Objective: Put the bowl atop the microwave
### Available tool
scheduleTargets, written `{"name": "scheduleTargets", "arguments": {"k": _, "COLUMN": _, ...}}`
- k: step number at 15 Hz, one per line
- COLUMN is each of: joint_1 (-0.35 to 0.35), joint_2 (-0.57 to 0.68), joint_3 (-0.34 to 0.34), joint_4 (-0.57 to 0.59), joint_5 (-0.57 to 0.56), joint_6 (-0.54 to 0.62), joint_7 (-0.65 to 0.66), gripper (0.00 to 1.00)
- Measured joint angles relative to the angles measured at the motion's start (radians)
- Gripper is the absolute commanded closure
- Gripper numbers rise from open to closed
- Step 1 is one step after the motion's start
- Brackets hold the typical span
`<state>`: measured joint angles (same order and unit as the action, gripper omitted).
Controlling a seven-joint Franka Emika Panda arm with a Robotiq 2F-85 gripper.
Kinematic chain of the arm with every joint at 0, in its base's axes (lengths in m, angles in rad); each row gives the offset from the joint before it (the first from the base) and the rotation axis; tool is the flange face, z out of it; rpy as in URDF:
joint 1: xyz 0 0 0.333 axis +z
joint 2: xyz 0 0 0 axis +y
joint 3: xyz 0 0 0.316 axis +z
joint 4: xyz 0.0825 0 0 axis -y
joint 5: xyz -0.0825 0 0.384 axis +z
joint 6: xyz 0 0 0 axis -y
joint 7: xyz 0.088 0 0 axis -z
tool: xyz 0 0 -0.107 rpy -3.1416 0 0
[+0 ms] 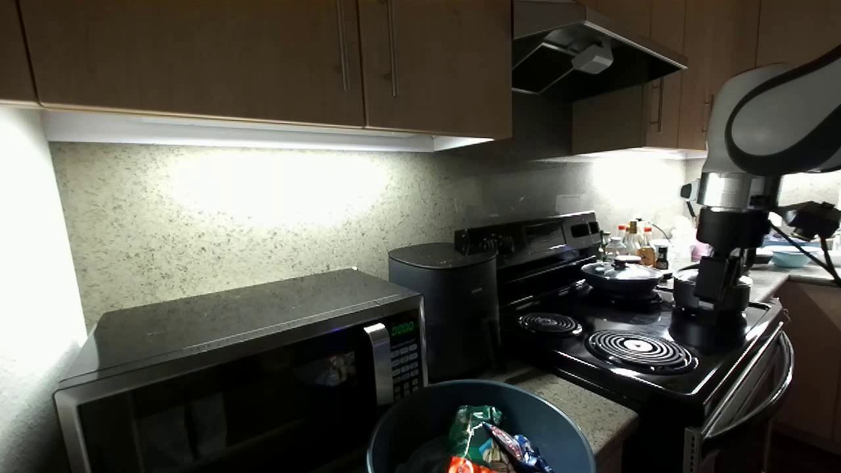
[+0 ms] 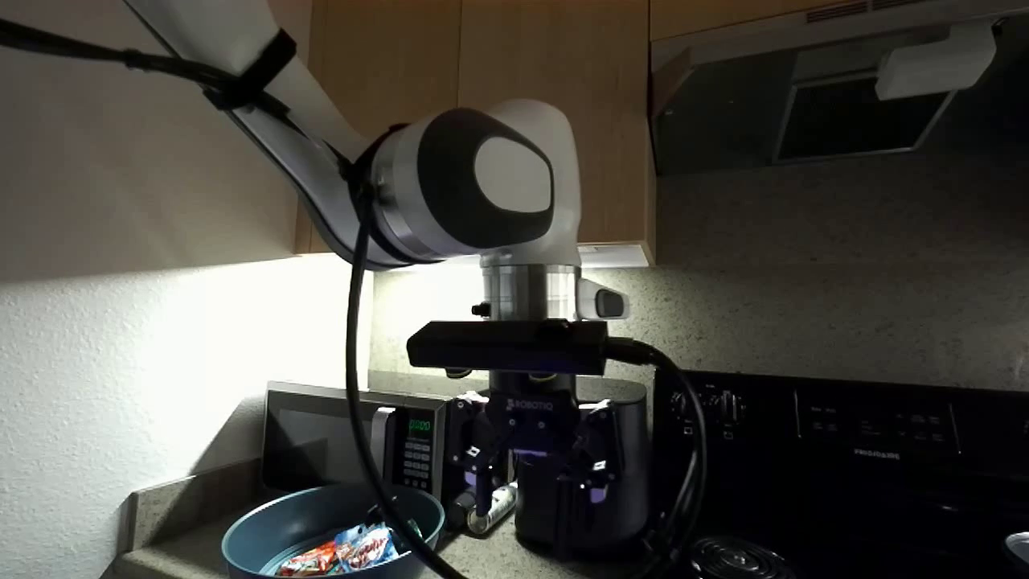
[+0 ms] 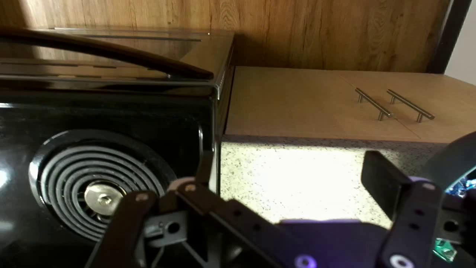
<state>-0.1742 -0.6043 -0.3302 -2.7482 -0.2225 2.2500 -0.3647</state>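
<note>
The dark blue-teal bowl (image 1: 548,414) stands on the counter in front of the microwave's right side and holds colourful packets. It also shows in an exterior view (image 2: 251,537) and is cut off at the right edge of the wrist view (image 3: 452,163). The silver-grey microwave (image 1: 243,318) sits against the wall, its top bare; it also shows in an exterior view (image 2: 321,441), partly behind the bowl. My gripper (image 2: 537,503) points down, open and empty, to the right of the bowl. In the wrist view its fingers (image 3: 292,173) are wide apart over bright counter.
A dark boxy appliance (image 1: 443,309) stands between the microwave and the black stove (image 1: 657,387). A lidded pan (image 1: 621,276) and a pot (image 1: 686,295) sit on the stove. A small cylinder (image 2: 494,511) lies beside the bowl. Cabinets (image 1: 197,59) hang above the microwave.
</note>
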Motion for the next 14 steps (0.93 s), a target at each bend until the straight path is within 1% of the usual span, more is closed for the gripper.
{"name": "scheduleTargets", "arguments": {"k": 3, "joint_1": 0.066, "joint_2": 0.040, "joint_3": 0.052, "joint_4": 0.019, "joint_5": 0.032, "joint_6": 0.034, "joint_7": 0.008, "gripper": 0.00}}
{"name": "scheduleTargets", "arguments": {"k": 7, "joint_1": 0.141, "joint_2": 0.125, "joint_3": 0.143, "joint_4": 0.053, "joint_5": 0.053, "joint_6": 0.086, "joint_7": 0.042, "gripper": 0.00}}
{"name": "scheduleTargets", "arguments": {"k": 10, "joint_1": 0.155, "joint_2": 0.177, "joint_3": 0.202, "joint_4": 0.070, "joint_5": 0.052, "joint_6": 0.128, "joint_7": 0.059, "gripper": 0.00}}
{"name": "scheduleTargets", "arguments": {"k": 14, "joint_1": 0.154, "joint_2": 0.190, "joint_3": 0.208, "joint_4": 0.077, "joint_5": 0.051, "joint_6": 0.131, "joint_7": 0.059, "gripper": 0.00}}
